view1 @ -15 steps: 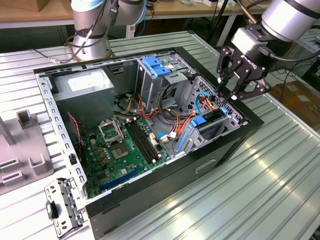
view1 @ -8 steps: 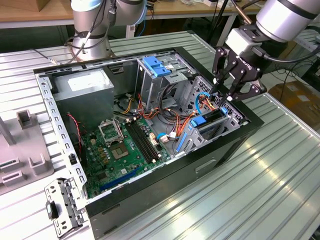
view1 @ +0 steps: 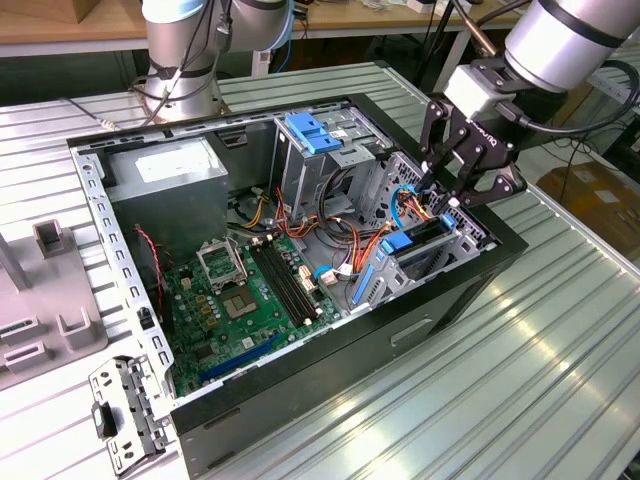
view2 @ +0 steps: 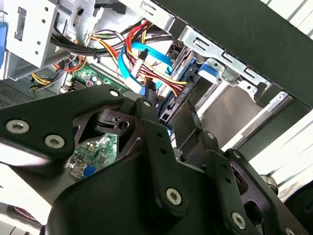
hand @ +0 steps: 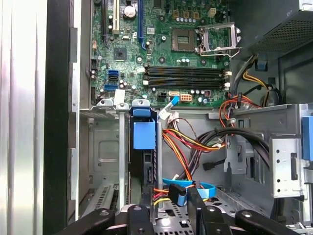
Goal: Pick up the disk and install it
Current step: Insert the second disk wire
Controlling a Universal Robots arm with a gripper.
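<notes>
Exterior view shows the open case (view1: pixel 480 268) with the disk (view1: pixel 420 240) standing in its bay, the gripper (view1: pixel 462 190) fingers apart just above it.

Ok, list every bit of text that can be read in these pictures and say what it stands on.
Only one text here is clear enough to quote.
White label on the power-supply box: print too small to read.
Pale lettering on the body of the gripper: "ROBOTIQ".
White markings on the motherboard: too small.
The disk stands edge-on in its bay; its label face is hidden.
</notes>
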